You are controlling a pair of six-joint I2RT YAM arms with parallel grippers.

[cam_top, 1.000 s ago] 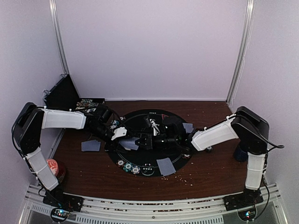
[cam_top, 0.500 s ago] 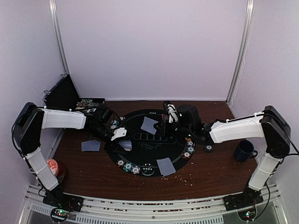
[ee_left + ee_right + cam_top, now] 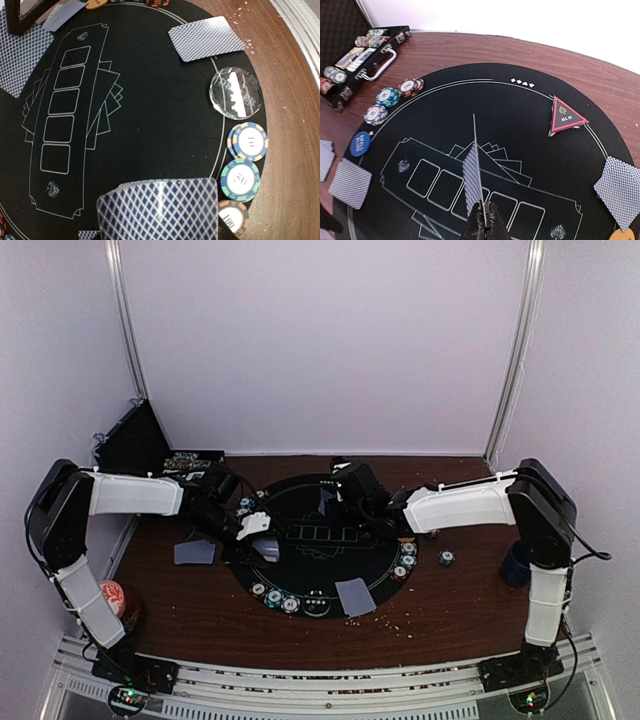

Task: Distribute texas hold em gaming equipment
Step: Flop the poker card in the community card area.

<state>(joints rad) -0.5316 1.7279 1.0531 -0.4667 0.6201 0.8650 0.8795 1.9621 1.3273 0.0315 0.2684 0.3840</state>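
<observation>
Cards (image 3: 471, 177) — chips (image 3: 387, 96), open case (image 3: 337, 20) nearby

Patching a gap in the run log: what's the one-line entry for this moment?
left gripper: holds blue-backed card | right gripper: shut on edge-on card above mat | phase: dealing

the round mat (image 3: 530, 125) is black with thin white line drawings; the table (image 3: 470, 45) under it is dark red-brown wood. the playing cards (image 3: 206, 37) have backs in a blue and white diamond lattice. at the mat's edge the blue chip (image 3: 248, 141) has orange and cream stripes, the teal chip (image 3: 240, 179) pale stripes. the triangle marker (image 3: 566, 118) is black with a red border. the round button (image 3: 362, 143) is blue.
</observation>
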